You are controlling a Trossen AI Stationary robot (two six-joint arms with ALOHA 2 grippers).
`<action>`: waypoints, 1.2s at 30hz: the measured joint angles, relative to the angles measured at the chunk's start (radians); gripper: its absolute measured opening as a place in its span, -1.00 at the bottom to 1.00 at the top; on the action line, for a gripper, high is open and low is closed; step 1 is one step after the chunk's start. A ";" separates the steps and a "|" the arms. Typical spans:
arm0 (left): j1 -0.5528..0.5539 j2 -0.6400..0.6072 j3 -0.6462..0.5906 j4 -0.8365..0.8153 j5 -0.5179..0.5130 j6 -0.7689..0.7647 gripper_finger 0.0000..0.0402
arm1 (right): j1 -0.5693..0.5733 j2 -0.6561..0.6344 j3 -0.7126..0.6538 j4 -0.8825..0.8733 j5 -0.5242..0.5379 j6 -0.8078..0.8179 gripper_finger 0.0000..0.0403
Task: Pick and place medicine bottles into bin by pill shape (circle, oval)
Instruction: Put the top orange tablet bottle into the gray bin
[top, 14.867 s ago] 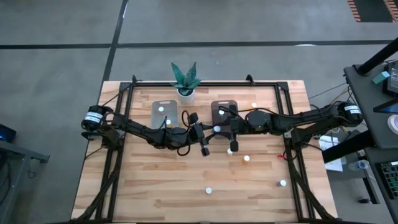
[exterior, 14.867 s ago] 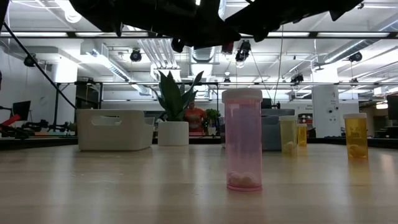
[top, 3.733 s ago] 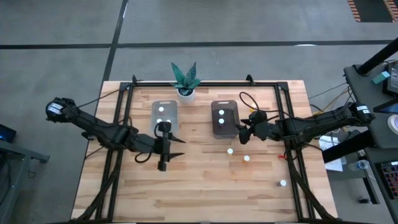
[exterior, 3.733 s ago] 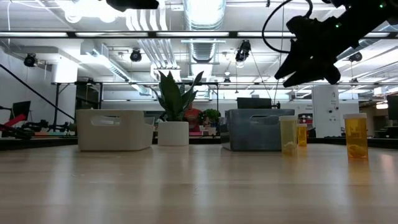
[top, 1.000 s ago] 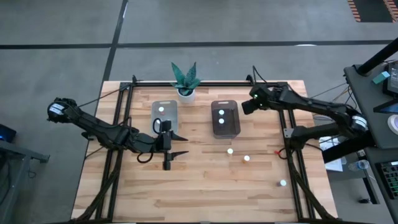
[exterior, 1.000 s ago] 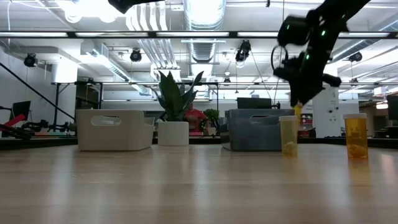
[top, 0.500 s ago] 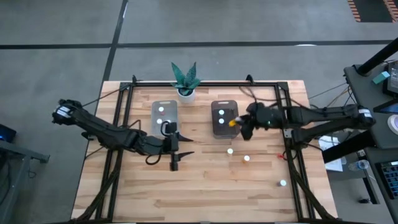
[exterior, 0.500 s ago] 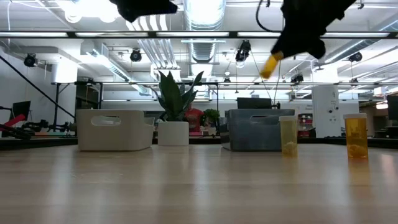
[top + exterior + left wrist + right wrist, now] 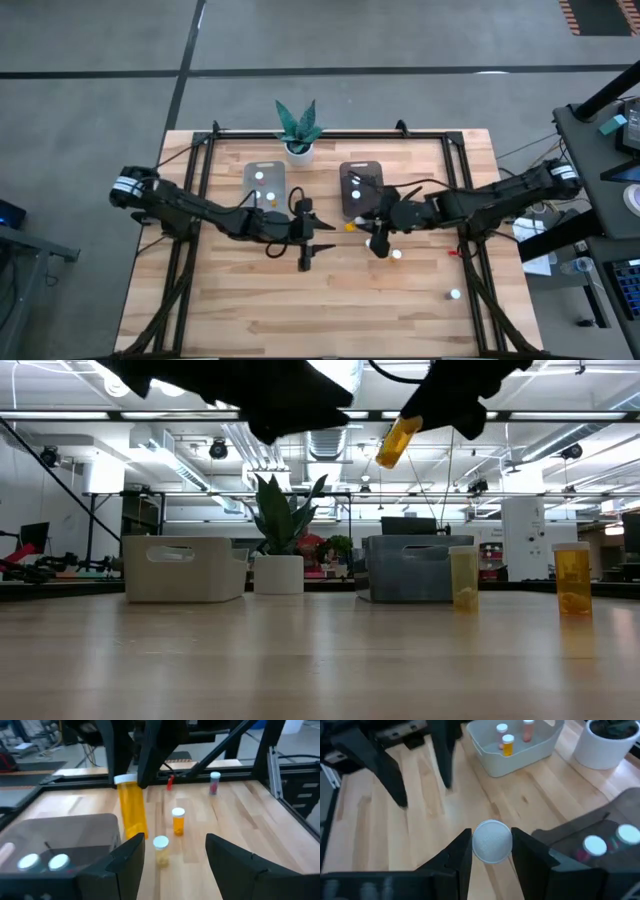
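Above worktop centre, my right jaws [image 9: 352,226] pinch an amber bottle [image 9: 398,440], tilted, cap toward left arm. Dark grey bin [image 9: 345,203] lies just behind; left jaws [image 9: 325,240] spread, empty, nearby.

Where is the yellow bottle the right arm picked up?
The yellow bottle is in the right tool, lifted above mid-table, just in front of the dark bin.

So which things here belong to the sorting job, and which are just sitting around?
Job:
- amber bottle in right gripper
- three loose bottles
- clear bin
- dark bin
- left gripper, open

Bystanders:
- potted plant
- table
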 joint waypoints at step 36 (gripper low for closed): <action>0.055 0.069 0.000 0.024 0.012 -0.050 -0.62 | 0.000 0.224 0.253 -0.051 -0.028 -0.169 -0.27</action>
